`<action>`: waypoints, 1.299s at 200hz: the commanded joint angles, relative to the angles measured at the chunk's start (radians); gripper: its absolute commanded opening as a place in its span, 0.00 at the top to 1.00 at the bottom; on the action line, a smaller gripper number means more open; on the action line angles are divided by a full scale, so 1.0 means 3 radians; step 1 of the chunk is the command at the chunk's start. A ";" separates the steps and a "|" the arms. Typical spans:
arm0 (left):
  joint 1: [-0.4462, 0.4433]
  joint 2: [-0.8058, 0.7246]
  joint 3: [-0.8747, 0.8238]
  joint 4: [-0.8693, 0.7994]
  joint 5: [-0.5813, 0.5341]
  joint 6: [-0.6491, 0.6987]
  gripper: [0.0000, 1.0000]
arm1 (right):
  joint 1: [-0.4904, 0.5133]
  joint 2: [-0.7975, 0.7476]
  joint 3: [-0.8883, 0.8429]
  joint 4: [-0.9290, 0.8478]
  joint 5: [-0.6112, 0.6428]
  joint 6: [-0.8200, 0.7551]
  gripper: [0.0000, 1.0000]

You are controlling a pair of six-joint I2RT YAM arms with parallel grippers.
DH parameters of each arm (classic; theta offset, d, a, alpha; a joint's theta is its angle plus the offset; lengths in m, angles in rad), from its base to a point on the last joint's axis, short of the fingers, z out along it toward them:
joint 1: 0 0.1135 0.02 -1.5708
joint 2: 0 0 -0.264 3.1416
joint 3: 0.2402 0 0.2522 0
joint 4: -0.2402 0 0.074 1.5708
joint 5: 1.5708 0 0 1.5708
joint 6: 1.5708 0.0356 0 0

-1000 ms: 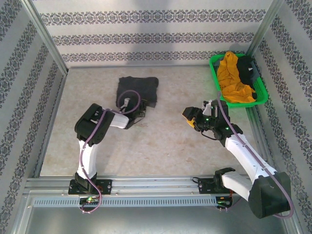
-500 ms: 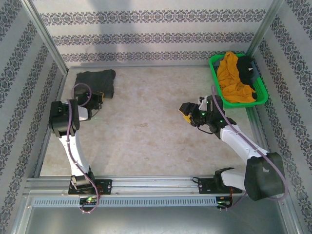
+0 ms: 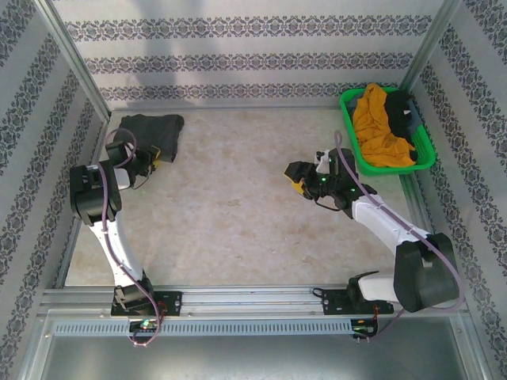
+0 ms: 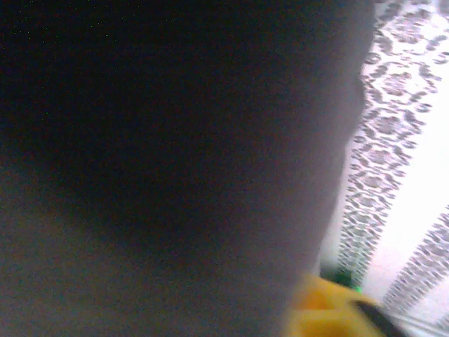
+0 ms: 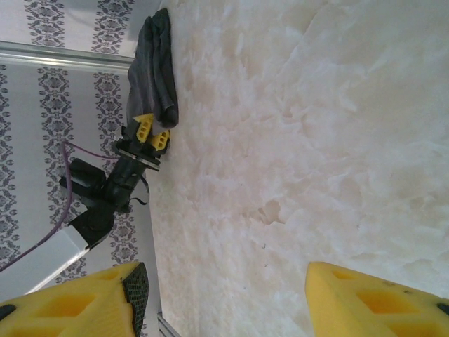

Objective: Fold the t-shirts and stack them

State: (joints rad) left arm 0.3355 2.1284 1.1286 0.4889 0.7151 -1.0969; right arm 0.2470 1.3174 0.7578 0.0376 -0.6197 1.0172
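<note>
Soft, folded charcoal t-shirt (image 5: 158, 67) lies at the left gripper (image 5: 153, 132), grip impossible to tell; right gripper (image 5: 224, 288) spread wide.

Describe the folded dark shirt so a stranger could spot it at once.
Look to the far left corner of the table. A dark charcoal t-shirt lies there folded flat, just beyond the left gripper. It alone lies on the table; the mustard-orange shirt and the black shirt sit heaped in the green basket at the far right.
</note>
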 commanded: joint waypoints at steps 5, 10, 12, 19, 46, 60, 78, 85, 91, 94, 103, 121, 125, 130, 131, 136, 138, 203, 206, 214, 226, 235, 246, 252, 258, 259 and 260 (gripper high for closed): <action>0.0017 -0.0348 -0.0130 -0.0521 -0.0171 0.0301 0.23 | 0.0006 -0.0050 0.0129 -0.0083 -0.0015 -0.0154 0.38; 0.0012 -0.0457 -0.0177 -0.0584 -0.0232 0.0336 0.03 | -0.0005 -0.0088 0.0133 -0.0103 -0.0001 -0.0180 0.37; 0.0012 -0.0506 -0.0202 -0.0608 -0.0254 0.0348 0.01 | -0.0008 -0.0103 0.0133 -0.0107 0.0014 -0.0190 0.37; 0.0006 -0.0680 -0.0277 -0.0677 -0.0336 0.0379 0.00 | -0.0027 -0.0168 0.0135 -0.0125 0.0047 -0.0222 0.36; -0.0051 -0.1374 -0.0643 -0.0872 -0.0624 0.0508 0.00 | -0.0121 -0.0411 0.0126 -0.0006 0.0123 -0.0241 0.10; -0.0145 -0.1755 -0.0820 -0.1050 -0.0894 0.0534 0.00 | -0.0178 -0.0506 0.0133 0.0078 0.0143 -0.0205 0.02; -0.0394 -0.2321 -0.0985 -0.1535 -0.1553 0.0649 0.00 | -0.0265 -0.0617 0.0146 0.0050 0.0236 -0.0205 0.02; -0.0541 -0.2556 -0.1061 -0.1637 -0.1816 0.0722 0.00 | -0.0319 -0.0665 0.0185 -0.0059 0.0285 -0.0268 0.02; -0.0694 -0.2750 -0.1126 -0.1692 -0.2067 0.0818 0.00 | -0.0375 -0.0725 0.0239 -0.0229 0.0379 -0.0361 0.02; -0.0779 -0.2841 -0.1142 -0.1731 -0.2200 0.0871 0.00 | -0.0395 -0.0767 0.0267 -0.0333 0.0459 -0.0410 0.02; -0.1024 -0.3060 -0.1138 -0.1966 -0.2638 0.1000 0.00 | -0.0472 -0.0877 0.0349 -0.0625 0.0743 -0.0604 0.02; -0.1510 -0.3265 -0.0974 -0.2673 -0.3752 0.1048 0.00 | -0.0613 -0.1000 0.0589 -0.1318 0.1365 -0.1001 0.02; -0.1612 -0.3284 -0.0934 -0.2841 -0.4051 0.1032 0.00 | -0.0630 -0.1010 0.0642 -0.1471 0.1542 -0.1082 0.02; -0.1707 -0.3294 -0.0898 -0.3032 -0.4364 0.1043 0.00 | -0.0634 -0.0999 0.0704 -0.1667 0.1825 -0.1178 0.02; -0.1724 -0.3292 -0.0893 -0.3059 -0.4402 0.1056 0.00 | -0.0637 -0.0998 0.0710 -0.1704 0.1856 -0.1195 0.02; -0.1787 -0.3311 -0.0892 -0.3131 -0.4642 0.1172 0.00 | -0.0634 -0.0984 0.0758 -0.1862 0.2178 -0.1267 0.02; -0.1798 -0.3323 -0.0906 -0.3134 -0.4682 0.1264 0.00 | -0.0634 -0.0979 0.0765 -0.1898 0.2247 -0.1283 0.02; -0.1709 -0.3730 -0.2592 -0.0705 -0.4117 0.3499 0.00 | -0.0532 -0.1133 -0.1040 0.0426 0.3204 -0.2750 0.02; -0.1702 -0.3657 -0.2619 -0.0633 -0.4064 0.3516 0.00 | -0.0539 -0.1086 -0.1068 0.0461 0.3194 -0.2738 0.02; -0.1684 -0.3467 -0.2677 -0.0390 -0.3981 0.3510 0.00 | -0.0552 -0.0937 -0.1104 0.0556 0.3146 -0.2751 0.02; -0.1585 -0.3190 -0.2610 -0.0190 -0.3792 0.3456 0.00 | -0.0545 -0.0700 -0.1149 0.0782 0.3094 -0.2802 0.02; -0.1477 -0.2978 -0.2489 -0.0178 -0.3664 0.3367 0.00 | -0.0555 -0.0537 -0.1234 0.1140 0.3012 -0.2845 0.02; -0.1343 -0.2743 -0.2428 0.0091 -0.3452 0.3270 0.00 | -0.0582 -0.0323 -0.1280 0.1542 0.2931 -0.2870 0.02; -0.1291 -0.2597 -0.2431 0.0400 -0.3372 0.3262 0.00 | -0.0592 -0.0250 -0.1213 0.1552 0.2847 -0.2927 0.02; -0.1236 -0.2468 -0.2419 0.0627 -0.3253 0.3295 0.00 | -0.0607 -0.0149 -0.1178 0.1708 0.2765 -0.2983 0.02; -0.1226 -0.2445 -0.2413 0.0659 -0.3225 0.3317 0.00 | -0.0608 -0.0133 -0.1179 0.1745 0.2756 -0.2990 0.02; -0.1215 -0.2433 -0.2402 0.0686 -0.3211 0.3338 0.00 | -0.0611 -0.0112 -0.1180 0.1764 0.2748 -0.2996 0.02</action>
State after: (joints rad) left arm -0.0910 1.2884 0.3607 0.3580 -0.3962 -0.1310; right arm 0.0753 1.2053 0.3882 0.2546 0.2516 0.2031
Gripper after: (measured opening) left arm 0.999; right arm 0.978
